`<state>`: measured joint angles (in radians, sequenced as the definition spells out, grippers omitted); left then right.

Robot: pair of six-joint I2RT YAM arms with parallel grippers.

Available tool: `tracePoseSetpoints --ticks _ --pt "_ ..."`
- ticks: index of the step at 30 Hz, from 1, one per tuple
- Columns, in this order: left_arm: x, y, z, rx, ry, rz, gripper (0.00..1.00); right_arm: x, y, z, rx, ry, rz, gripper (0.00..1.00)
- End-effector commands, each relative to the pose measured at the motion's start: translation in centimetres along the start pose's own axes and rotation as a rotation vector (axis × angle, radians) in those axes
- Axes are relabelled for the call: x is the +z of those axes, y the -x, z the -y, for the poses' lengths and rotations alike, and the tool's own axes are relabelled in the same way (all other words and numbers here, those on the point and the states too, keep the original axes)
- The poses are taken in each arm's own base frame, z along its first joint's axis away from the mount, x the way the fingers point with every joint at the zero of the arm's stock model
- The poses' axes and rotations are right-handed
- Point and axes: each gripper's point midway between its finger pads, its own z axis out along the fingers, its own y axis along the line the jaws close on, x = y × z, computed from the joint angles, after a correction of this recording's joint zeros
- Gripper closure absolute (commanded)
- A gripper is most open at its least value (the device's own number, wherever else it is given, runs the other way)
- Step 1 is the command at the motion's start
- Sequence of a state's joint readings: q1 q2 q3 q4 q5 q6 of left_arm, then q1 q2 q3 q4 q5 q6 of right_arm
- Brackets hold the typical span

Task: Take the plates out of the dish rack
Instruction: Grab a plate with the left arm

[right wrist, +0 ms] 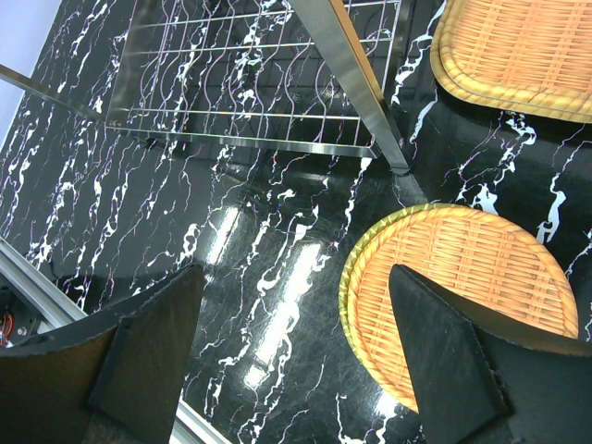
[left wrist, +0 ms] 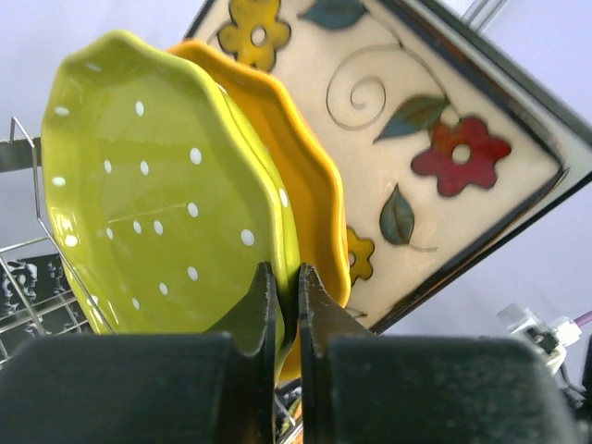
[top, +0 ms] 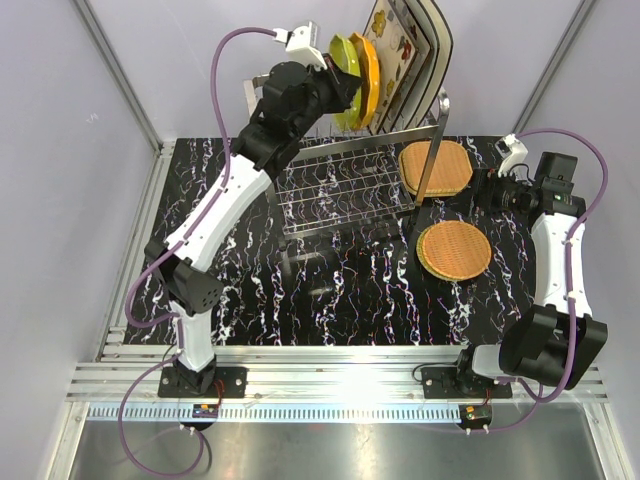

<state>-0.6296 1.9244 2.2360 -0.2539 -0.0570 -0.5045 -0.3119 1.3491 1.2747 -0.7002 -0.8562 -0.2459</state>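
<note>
The steel wire dish rack (top: 350,185) stands at the table's back middle. On its top tier stand a yellow-green scalloped plate (top: 344,57), an orange scalloped plate (top: 368,68) and square cream flowered plates (top: 400,55). My left gripper (left wrist: 287,277) is shut on the yellow-green plate's (left wrist: 157,203) lower rim, the orange plate (left wrist: 310,176) just behind it and the flowered plate (left wrist: 435,139) behind that. Two tan woven plates lie on the table: one by the rack (top: 436,167), one nearer (top: 454,249). My right gripper (right wrist: 291,314) is open and empty, above the table beside the nearer woven plate (right wrist: 462,287).
The black marbled table (top: 330,300) has a metal rail along its near edge. White walls and a metal frame enclose the back and sides. The rack's steel leg (right wrist: 356,88) stands close to both woven plates; the farther woven plate (right wrist: 527,46) shows in the right wrist view.
</note>
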Motion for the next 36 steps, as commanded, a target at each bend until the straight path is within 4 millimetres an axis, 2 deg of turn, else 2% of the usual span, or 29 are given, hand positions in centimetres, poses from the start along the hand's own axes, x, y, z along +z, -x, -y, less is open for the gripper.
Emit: tracePoseSetpoints --ticks 1,9,14,19,28,36 --pt "-0.9 5.4 1.3 -0.062 -0.083 0.144 1.0 -0.5 1.1 -1.0 -0.036 0.01 0.037 0.12" --pt "-3.3 11.8 1.8 -0.179 -0.142 0.303 1.0 -0.5 1.3 -1.0 -0.029 0.014 0.038 0.11" --pt "-4.2 14.9 1.9 -0.268 -0.186 0.379 1.0 -0.5 1.4 -1.0 -0.026 0.016 0.039 0.11" --pt "-4.4 16.7 2.0 -0.35 -0.226 0.429 1.0 -0.6 1.6 -1.0 -0.029 0.013 0.042 0.11" --pt "-6.2 19.5 3.7 -0.386 -0.295 0.493 1.0 -0.6 1.8 -1.1 -0.03 0.012 0.045 0.11" --pt "-7.2 20.4 4.4 -0.404 -0.32 0.511 1.0 -0.7 2.2 -1.3 -0.035 0.018 0.05 0.11"
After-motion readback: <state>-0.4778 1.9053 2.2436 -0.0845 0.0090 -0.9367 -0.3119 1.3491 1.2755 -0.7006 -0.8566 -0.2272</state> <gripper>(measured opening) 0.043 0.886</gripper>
